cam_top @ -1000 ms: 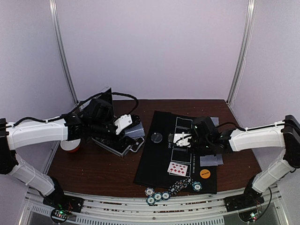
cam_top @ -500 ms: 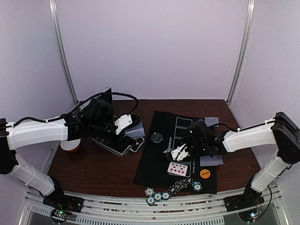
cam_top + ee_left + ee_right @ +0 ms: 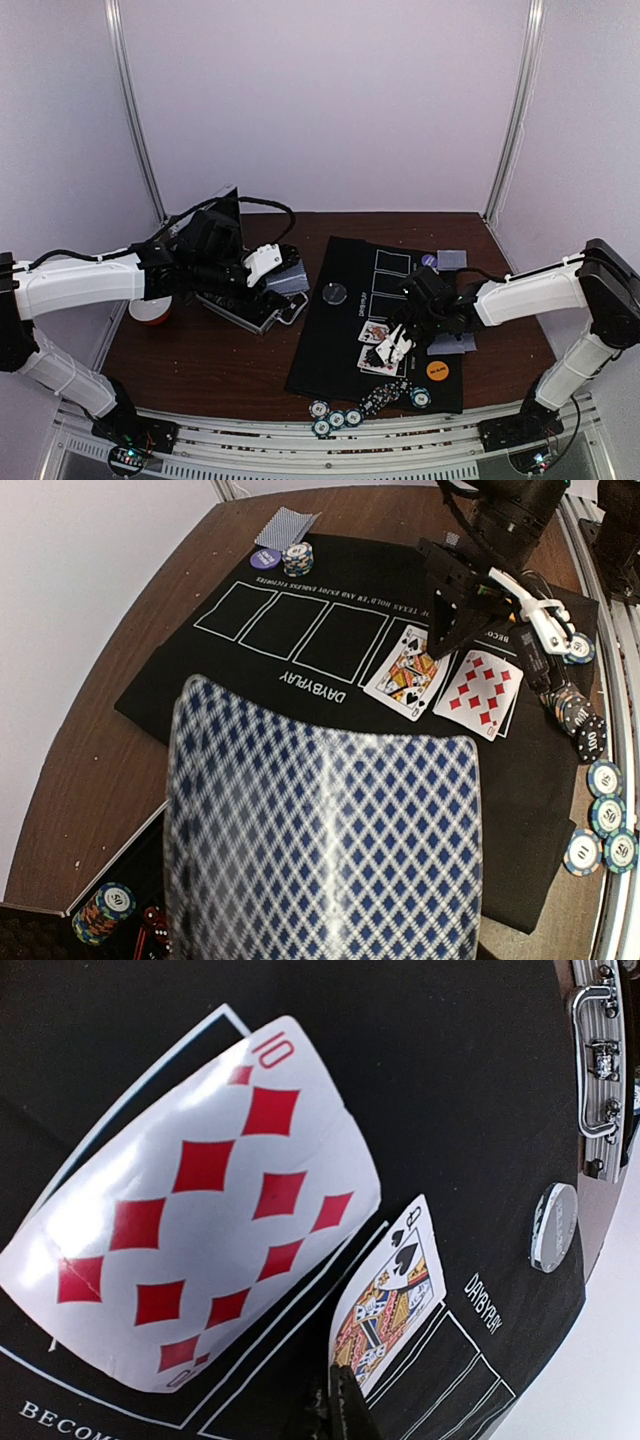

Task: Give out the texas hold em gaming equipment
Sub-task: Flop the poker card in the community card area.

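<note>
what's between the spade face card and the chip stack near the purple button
Only bare mat with empty printed card boxes lies between the spade face card and chip stack, shown in the left wrist view.

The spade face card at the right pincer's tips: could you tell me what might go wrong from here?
1. The right pincer is shut at a corner of the spade face card; if it grips the card, retreating may drag it onto the ten of diamonds beside it.
2. The ten bows upward, so a low sweep could catch it.
3. The left pincer holds a bowed blue-backed card; it could slip out.
</note>
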{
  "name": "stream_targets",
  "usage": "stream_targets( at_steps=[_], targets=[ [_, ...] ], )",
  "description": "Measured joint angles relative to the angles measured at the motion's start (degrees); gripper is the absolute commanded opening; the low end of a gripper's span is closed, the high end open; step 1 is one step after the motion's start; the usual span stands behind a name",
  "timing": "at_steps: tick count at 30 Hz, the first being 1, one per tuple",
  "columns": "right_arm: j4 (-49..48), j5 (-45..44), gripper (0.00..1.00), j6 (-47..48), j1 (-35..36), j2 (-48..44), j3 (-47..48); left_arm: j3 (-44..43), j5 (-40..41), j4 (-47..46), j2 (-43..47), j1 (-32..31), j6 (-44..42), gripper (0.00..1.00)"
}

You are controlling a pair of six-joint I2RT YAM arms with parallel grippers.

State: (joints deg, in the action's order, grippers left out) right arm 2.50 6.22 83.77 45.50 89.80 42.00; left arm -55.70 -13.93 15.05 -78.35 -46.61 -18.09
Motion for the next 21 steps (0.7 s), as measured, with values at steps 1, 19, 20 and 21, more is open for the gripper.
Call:
stream_targets(
  at_steps=[1,19,20,21],
  targets=[
    [0.2,-0.2,0.00,0.3,0.0,0.0,0.0,0.0,0.0,0.0,0.0,0.0,0.0,0.52],
    [3.7,-6.2,0.38,4.7,0.8,-2.8,-1.9,0.0,0.0,0.0,0.0,0.0,0.0,0.52],
    [4.0,-7.1,0.38,4.7,0.8,-3.7,-2.2,0.0,0.0,0.0,0.0,0.0,0.0,0.52],
    [4.4,-7.6,0.38,4.6,0.8,-4.5,-2.3,0.0,0.0,0.0,0.0,0.0,0.0,0.52]
  ],
)
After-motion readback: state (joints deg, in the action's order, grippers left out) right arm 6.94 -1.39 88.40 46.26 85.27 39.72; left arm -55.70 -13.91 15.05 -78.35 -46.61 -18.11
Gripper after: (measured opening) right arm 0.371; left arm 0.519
